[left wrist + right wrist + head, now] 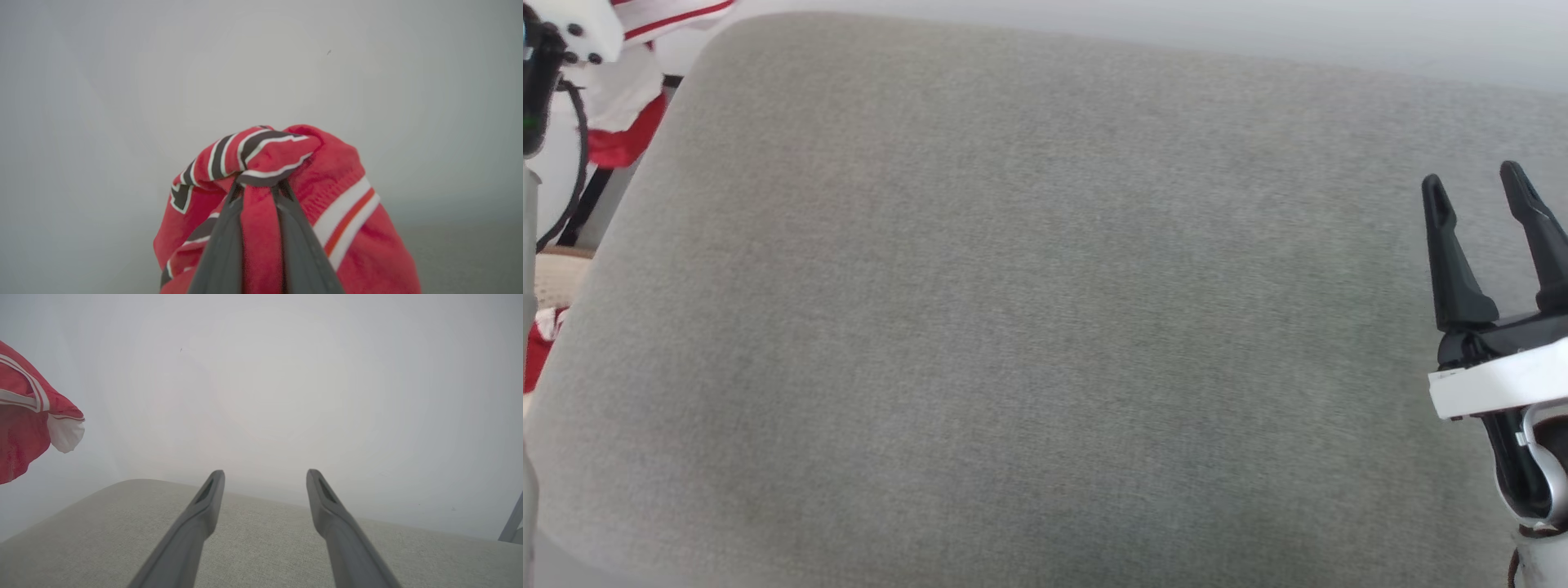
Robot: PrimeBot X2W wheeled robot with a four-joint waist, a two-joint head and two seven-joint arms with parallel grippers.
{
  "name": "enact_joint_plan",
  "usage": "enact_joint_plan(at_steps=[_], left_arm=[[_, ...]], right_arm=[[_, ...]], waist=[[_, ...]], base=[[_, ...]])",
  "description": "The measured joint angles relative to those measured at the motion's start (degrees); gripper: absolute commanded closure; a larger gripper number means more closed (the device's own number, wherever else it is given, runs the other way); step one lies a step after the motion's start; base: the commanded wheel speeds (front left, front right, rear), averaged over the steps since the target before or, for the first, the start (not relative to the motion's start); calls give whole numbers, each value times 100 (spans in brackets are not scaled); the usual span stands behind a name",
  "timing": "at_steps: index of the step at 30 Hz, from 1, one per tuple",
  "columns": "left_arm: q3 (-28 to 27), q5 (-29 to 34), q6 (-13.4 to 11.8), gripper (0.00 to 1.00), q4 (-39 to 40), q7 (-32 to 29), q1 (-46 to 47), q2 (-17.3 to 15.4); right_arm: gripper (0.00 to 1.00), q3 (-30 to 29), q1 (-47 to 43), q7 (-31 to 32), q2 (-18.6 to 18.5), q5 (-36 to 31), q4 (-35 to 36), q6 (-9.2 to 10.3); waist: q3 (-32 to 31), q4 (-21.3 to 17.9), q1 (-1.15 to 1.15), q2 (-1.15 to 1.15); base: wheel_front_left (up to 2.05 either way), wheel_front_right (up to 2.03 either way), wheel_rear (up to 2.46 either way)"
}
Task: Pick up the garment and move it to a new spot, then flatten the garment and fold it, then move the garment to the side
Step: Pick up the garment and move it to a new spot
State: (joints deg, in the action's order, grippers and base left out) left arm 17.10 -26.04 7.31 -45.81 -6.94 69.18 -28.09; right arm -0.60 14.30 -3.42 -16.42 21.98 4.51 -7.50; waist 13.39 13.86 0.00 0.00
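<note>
Grey cushion (1013, 327) waiting below. Lifted but not yet laid down: garment (335, 175), bunched, hanging by the cushion's left edge. Clamped on a red fold: left gripper (259, 187). Spread wide, holding nothing, over the right side: right gripper (1472, 175). Pickup done; placing, flattening, folding and shifting aside left to do

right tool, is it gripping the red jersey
No, the right tool stands open over the grey cushion with nothing between its fingers.

The right claw (1472, 175) gapes above a grey cushion (1013, 327), garment (625, 145) upper left.
</note>
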Motion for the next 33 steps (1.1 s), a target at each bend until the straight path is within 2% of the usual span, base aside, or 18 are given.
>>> enact_joint_plan(at_steps=[7,9,12,13,14,21,27,33], left_arm=[[299,-290,-4,100,1604,-972,-485,-93],[370,-325,-89,100,2115,-1281,-648,-90],[493,-449,-185,100,2844,-1713,-907,-30],[493,-449,-185,100,2844,-1713,-907,-30],[608,-521,-244,100,3296,-2000,-1095,52],[1047,-620,-437,100,4320,-2777,-1575,222],[1541,-732,-558,100,4691,-3352,-2202,390],[1964,-964,-517,100,4218,-3467,-2883,578]], right_arm=[[0,-280,-62,-100,219,-40,-38,0],[0,-372,-83,-154,252,-40,-76,0],[0,-503,-107,-220,309,-65,-135,1],[0,-503,-107,-220,309,-65,-135,1],[0,-572,-133,-274,335,-80,-175,0],[0,-751,-203,-421,500,-57,-291,0],[0,-764,-322,-577,673,-24,-498,1],[0,-633,-377,-704,815,11,-731,1]], waist=[[-95,-370,0,0],[-110,-519,0,0],[-119,-767,0,0],[-119,-767,0,0],[-120,-941,0,0],[-108,-1470,0,0],[-51,-1945,0,0],[27,-2241,0,0]], base=[[0,0,0],[0,0,0],[0,0,0],[0,0,0],[0,0,0],[0,0,0],[0,0,0],[0,0,0]])
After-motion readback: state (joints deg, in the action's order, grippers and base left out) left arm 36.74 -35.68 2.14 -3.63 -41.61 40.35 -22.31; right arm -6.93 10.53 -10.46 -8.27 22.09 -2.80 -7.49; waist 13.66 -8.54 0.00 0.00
